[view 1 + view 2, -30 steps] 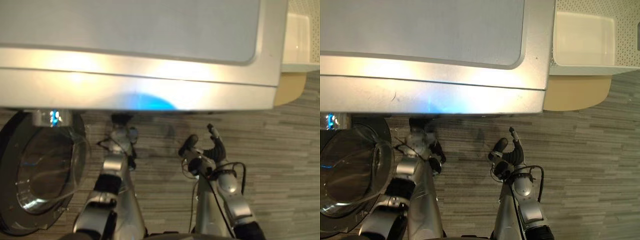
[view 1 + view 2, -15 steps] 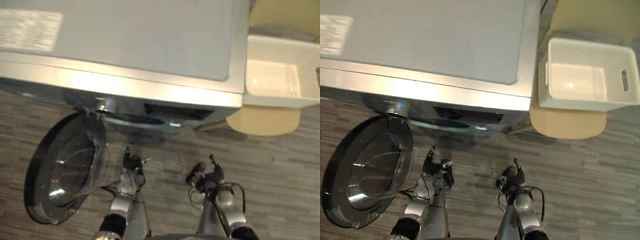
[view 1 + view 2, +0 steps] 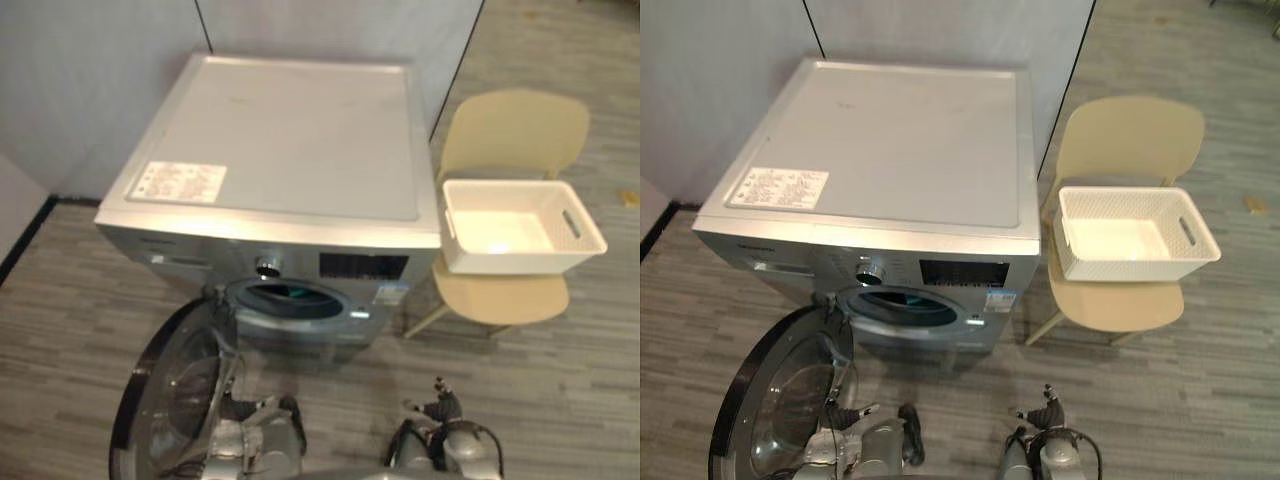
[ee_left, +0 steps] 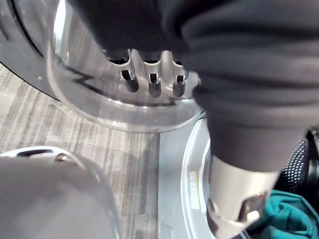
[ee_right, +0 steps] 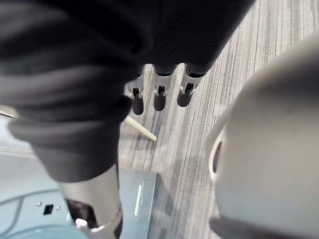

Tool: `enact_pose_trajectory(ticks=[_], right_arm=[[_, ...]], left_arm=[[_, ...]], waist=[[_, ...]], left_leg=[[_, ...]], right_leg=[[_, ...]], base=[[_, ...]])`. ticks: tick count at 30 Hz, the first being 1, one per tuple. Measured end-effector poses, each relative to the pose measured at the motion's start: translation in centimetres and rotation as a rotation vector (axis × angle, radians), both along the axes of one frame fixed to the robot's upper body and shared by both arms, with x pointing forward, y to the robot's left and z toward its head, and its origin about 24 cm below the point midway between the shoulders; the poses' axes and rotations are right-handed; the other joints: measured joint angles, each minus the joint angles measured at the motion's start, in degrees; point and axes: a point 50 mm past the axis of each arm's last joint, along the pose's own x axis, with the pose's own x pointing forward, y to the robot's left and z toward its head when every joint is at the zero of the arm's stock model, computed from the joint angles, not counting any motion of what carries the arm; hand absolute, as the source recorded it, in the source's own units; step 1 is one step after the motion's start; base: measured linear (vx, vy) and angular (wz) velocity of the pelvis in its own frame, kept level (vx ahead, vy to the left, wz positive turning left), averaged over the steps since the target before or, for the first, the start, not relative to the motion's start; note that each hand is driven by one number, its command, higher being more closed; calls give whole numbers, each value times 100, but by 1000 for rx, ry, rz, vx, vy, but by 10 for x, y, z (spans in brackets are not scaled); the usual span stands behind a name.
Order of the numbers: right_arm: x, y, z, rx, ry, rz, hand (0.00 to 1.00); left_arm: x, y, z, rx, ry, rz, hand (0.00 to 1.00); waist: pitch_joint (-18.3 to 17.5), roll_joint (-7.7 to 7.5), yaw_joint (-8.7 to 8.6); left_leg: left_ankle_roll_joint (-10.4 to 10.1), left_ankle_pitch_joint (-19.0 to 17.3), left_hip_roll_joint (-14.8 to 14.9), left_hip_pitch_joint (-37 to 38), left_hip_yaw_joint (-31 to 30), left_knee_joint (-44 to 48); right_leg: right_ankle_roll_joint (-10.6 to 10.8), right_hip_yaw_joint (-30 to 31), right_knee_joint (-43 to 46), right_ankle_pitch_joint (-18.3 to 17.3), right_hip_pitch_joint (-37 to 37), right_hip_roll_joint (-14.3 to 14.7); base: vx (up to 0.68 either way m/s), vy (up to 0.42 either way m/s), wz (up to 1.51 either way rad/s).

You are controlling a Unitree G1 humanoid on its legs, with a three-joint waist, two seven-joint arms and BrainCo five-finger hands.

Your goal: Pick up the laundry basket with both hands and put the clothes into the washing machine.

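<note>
The white laundry basket (image 3: 1132,235) sits on the seat of a beige chair (image 3: 1128,132), right of the silver washing machine (image 3: 880,150), and its inside looks bare. The machine's round door (image 3: 780,400) hangs open to the left of the drum opening (image 3: 902,305). Teal cloth (image 4: 286,219) lies inside the drum. My left hand (image 3: 868,432) is low beside the door, fingers (image 4: 154,84) straight, holding nothing. My right hand (image 3: 1048,412) hangs over the floor in front of the machine, its fingers (image 5: 159,97) straight too, well short of the basket.
Grey plank floor (image 3: 1200,380) spreads before the machine and round the chair. A grey wall (image 3: 720,60) stands behind the machine. One chair leg (image 5: 140,128) slants to the floor near my right hand.
The camera has pulled back and up, so the whole machine, chair and basket are in view. Both hands now sit small at the bottom edge, further from the machine's front.
</note>
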Motion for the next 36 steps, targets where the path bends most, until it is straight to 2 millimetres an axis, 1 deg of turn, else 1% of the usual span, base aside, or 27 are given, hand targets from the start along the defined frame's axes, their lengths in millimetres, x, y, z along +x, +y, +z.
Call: enact_pose_trajectory(ticks=[1, 2, 3, 4, 5, 6, 7, 10, 12, 13, 14, 15, 16, 17, 19, 20, 22, 23, 24, 25, 26, 27, 28, 30, 32, 33, 36], right_arm=[[-2, 0, -3, 4, 21, 10, 0], [-6, -3, -6, 3, 54, 18, 0], [-4, -6, -6, -3, 62, 26, 0], [-3, -4, -8, -9, 78, 64, 0], [-1, -5, -8, -21, 86, 90, 0], [0, -6, -8, -39, 95, 133, 0], [3, -3, -7, -46, 90, 161, 0], [10, 2, -6, -49, 76, 199, 0], [11, -1, -6, -67, 82, 216, 0], [13, -3, -5, -76, 78, 223, 0], [14, -5, -4, -81, 76, 216, 0], [14, -7, -4, -85, 76, 212, 0], [11, -12, -5, -88, 87, 195, 0], [9, -18, -5, -108, 98, 194, 0], [2, -27, -7, -122, 124, 173, 0], [-1, -29, -7, -128, 136, 167, 0], [-7, -33, -9, -132, 157, 153, 0], [-8, -35, -9, -136, 165, 149, 0], [-8, -36, -9, -139, 167, 147, 0], [-8, -41, -9, -141, 166, 121, 0], [-9, -40, -9, -134, 169, 118, 0], [-9, -39, -9, -132, 169, 117, 0], [-10, -41, -9, -130, 168, 102, 0], [-14, -44, -11, -128, 192, 77, 0], [-15, -42, -12, -112, 194, 60, 0], [-15, -41, -12, -104, 193, 52, 0], [-16, -32, -14, -77, 194, 50, 0]], left_arm=[[-2, 2, -1, -9, 6, 26, 0], [-8, -5, -5, -38, 25, 50, 0], [-9, -6, -5, -47, 23, 62, 0], [-8, -7, -5, -55, 16, 66, 0], [-7, -8, -5, -60, 18, 69, 0], [-8, -12, -6, -81, 18, 86, 0], [-10, -14, -7, -95, 21, 104, 0], [-13, -16, -8, -117, 22, 131, 0], [-13, -17, -8, -131, 16, 149, 0], [-14, -17, -7, -131, 12, 152, 0], [-16, -16, -6, -135, -2, 166, 0], [-16, -15, -5, -136, -11, 173, 0], [-14, -15, -1, -147, -44, 195, 0], [-19, -15, 3, -163, -75, 237, 0], [-25, -8, 9, -162, -117, 278, 0], [-27, 0, 15, -153, -163, 318, 0], [-21, 9, 28, -125, -242, 341, 0], [-16, 12, 38, -108, -298, 346, 0], [-14, 13, 44, -100, -325, 344, 0], [-10, 14, 52, -93, -369, 346, 0], [-5, 18, 63, -79, -427, 346, 0], [0, 18, 71, -68, -466, 333, 0], [8, 17, 85, -48, -534, 298, 0], [18, 10, 103, -32, -618, 239, 0], [21, 8, 115, -12, -665, 210, 0], [22, 8, 119, 2, -680, 203, 0], [16, 20, 127, 95, -697, 239, 0]], waist=[[-56, 34, 33], [-227, 113, 164], [-302, 155, 248], [-295, 97, 259], [-240, 186, 259], [-215, 330, 291], [-216, 419, 306], [-169, 519, 310], [-132, 550, 315], [-130, 554, 314], [-130, 553, 316], [-132, 545, 309], [-38, 455, 314], [-29, 476, 353], [-28, 492, 323], [-29, 498, 307], [-30, 501, 307], [-35, 510, 305], [-49, 540, 299], [-95, 630, 303], [-164, 610, 259], [-182, 576, 232], [-184, 604, 154], [-249, 741, 176], [-330, 866, 171], [-349, 899, 167], [-368, 851, 174]], left_leg=[[-27, 21, -92, -19, -66, -10], [-38, 105, -199, -26, -242, -433], [-6, 249, -189, -8, -205, -606], [-1, 420, -243, -41, -76, -633], [3, 461, -197, -50, -103, -633], [-27, 586, -121, -48, -159, -716], [-83, 748, -70, -30, -221, -865], [-198, 1132, 8, 132, -322, -1311], [-307, 1377, 46, 207, -308, -1491], [-395, 1658, 36, 197, -327, -1589], [-558, 2004, -42, 191, -462, -1749], [-601, 2265, -149, 201, -590, -1906], [-504, 2039, -169, 118, -679, -1502], [-224, 1441, -158, 4, -740, -601], [-232, 861, -142, 68, -883, 402], [-246, 660, -44, 149, -915, 763], [-260, 563, 152, 341, -964, 1062], [-280, 579, 254, 555, -1025, 1003], [-315, 570, 263, 651, -1053, 912], [-385, 519, 65, 693, -1095, 644], [-395, 525, -132, 707, -1241, 285], [-395, 525, -240, 726, -1295, 81], [-396, 524, -439, 812, -1527, -377], [-406, 516, -576, 1008, -1718, -1083], [-389, 488, -592, 1156, -1855, -1595], [-339, 464, -587, 1210, -1882, -1772], [-314, 540, -747, 1380, -1879, -2097]], right_leg=[[68, 97, -398, -38, 57, 180], [50, 185, -1214, -99, 274, 446], [4, 200, -1403, -176, 365, 505], [-234, 149, -1657, -399, 466, 524], [-299, 147, -1736, -344, 489, 594], [-343, 160, -2027, -168, 567, 752], [-408, 117, -2325, -11, 670, 880], [-512, -38, -2878, 301, 954, 1158], [-586, -135, -3019, 400, 1054, 1229], [-624, -228, -3030, 425, 1084, 1221], [-669, -337, -3036, 451, 1083, 1180], [-695, -429, -3050, 464, 1065, 1135], [-824, -585, -3036, 490, 1061, 983], [-864, -637, -3035, 517, 1078, 878], [-862, -710, -3046, 571, 1153, 727], [-831, -746, -3047, 637, 1149, 652], [-766, -846, -3049, 733, 1116, 528], [-695, -867, -3086, 823, 1106, 441], [-661, -880, -3126, 866, 1107, 409], [-544, -923, -3339, 974, 1158, 393], [-438, -915, -3445, 1033, 1154, 381], [-436, -914, -3468, 1033, 1156, 368], [-469, -1053, -3702, 1133, 1300, 306], [-363, -1389, -3893, 1298, 1384, 281], [-320, -1649, -3959, 1388, 1462, 258], [-282, -1744, -3981, 1440, 1496, 269], [-214, -1814, -4346, 1782, 1687, 240]], base=[[-39, -8, -36], [-59, 10, -60], [-58, -36, -57], [-43, -79, -31], [-58, -84, -10], [-79, -49, -5], [-91, -31, -2], [-103, -43, 13], [-118, -51, 23], [-140, -49, 40], [-147, -54, 49], [-204, -48, 50], [-212, -23, 41], [-203, 1, 35], [-118, 82, 28], [-102, 145, 27], [-100, 235, 37], [-97, 284, 37], [-112, 325, 29], [-79, 256, 44], [-51, 227, 58], [0, 138, 106], [-51, 181, 109], [-118, 211, 98], [-78, 156, 66], [-96, 173, 57], [-100, 122, 7]])
